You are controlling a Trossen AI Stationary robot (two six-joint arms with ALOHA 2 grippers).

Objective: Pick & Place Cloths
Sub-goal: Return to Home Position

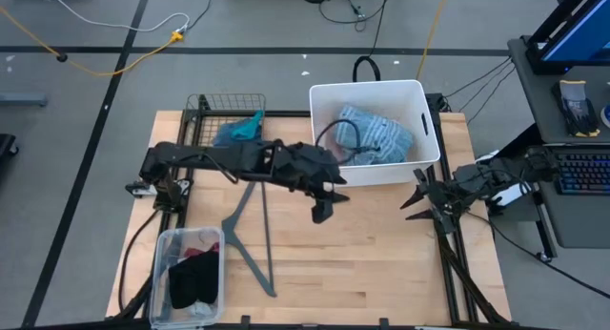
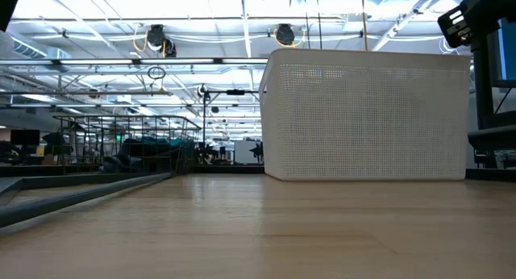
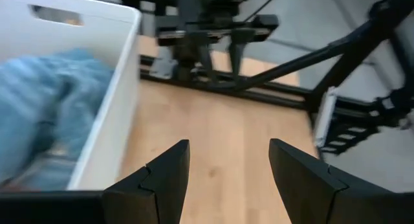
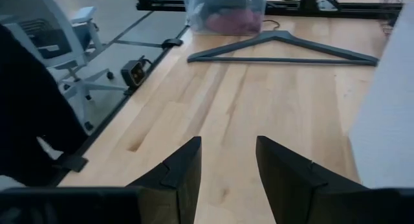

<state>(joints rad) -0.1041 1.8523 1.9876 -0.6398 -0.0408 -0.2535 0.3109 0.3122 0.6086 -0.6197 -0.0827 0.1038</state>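
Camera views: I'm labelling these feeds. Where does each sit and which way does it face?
High: overhead, facing straight down; both arms, left gripper, right gripper show.
Low: table-top height, level across the table at the white bin; no gripper shows.
Left wrist: on the left arm, past its open fingers toward the bin and right gripper.
Right wrist: on the right arm, past its open fingers toward the hanger and clear tub.
Shared: high and right wrist both show hanger and tub.
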